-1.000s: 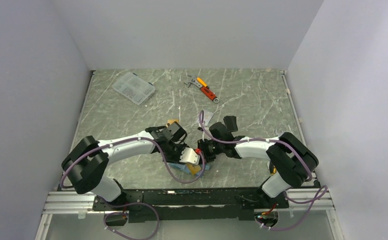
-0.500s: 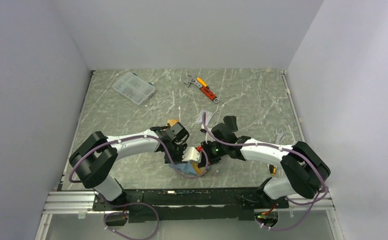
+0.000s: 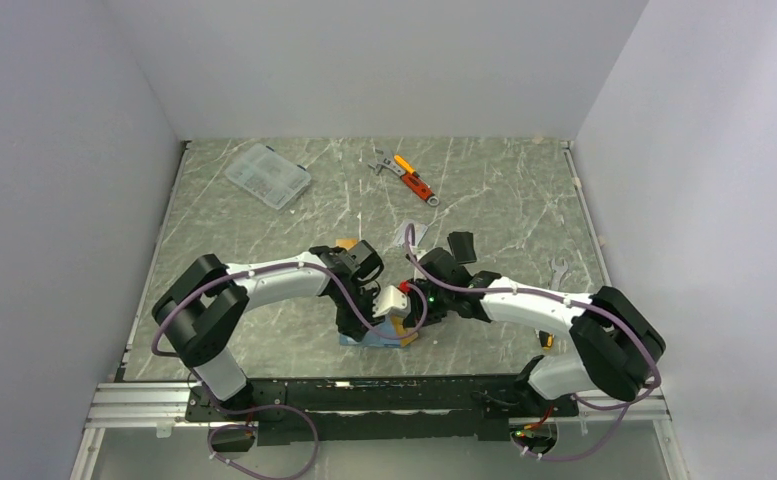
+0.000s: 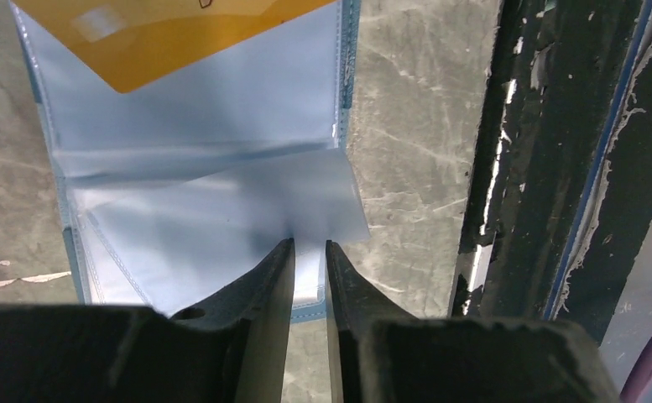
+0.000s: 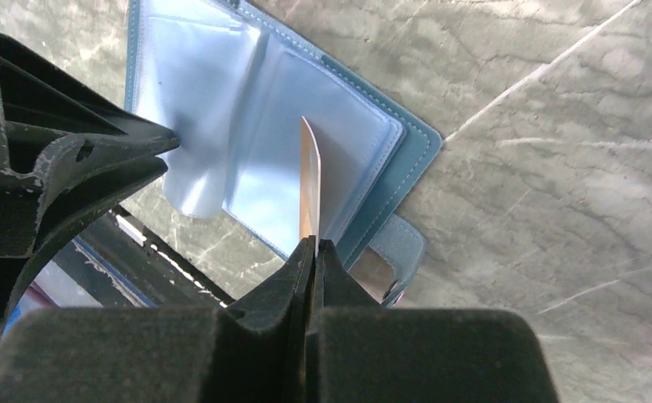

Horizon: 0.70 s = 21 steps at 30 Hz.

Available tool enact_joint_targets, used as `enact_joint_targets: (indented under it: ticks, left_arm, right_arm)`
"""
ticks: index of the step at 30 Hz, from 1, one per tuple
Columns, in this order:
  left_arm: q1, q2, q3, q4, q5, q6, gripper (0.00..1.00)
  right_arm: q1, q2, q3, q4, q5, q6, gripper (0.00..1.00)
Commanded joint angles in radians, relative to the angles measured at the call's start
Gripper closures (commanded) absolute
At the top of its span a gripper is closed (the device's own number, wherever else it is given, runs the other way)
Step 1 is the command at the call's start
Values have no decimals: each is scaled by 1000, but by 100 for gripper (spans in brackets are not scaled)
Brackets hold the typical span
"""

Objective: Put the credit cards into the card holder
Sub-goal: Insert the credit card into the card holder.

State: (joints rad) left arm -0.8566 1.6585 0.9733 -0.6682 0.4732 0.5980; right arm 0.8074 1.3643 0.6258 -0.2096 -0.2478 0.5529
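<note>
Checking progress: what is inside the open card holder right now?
Inside the card holder: clear light-blue sleeves, those showing empty. The orange card, pinched in the right gripper, stands edge-on over them. A clear sleeve lies under the left gripper.

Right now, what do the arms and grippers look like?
The left arm and right arm: white links, bulky black joints, purple cables looping alongside. A green light glows near the right wrist. The left gripper and right gripper: matte black tapered fingers, scuffed and chipped.
</note>
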Motion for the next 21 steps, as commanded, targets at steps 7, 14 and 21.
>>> enact_joint_targets:
  ticks: [7, 14, 21]
  left_arm:
    - [31, -49, 36, -71, 12, -12, 73]
    - [35, -77, 37, -77, -127, 78, 73]
    - [34, -76, -2, -61, -171, 127, 73]
  right_arm:
    - [-40, 55, 106, -24, 36, -93, 100]
    - [-39, 79, 104, 99, -89, -10, 100]
    - [-6, 100, 98, 127, -100, 35, 100]
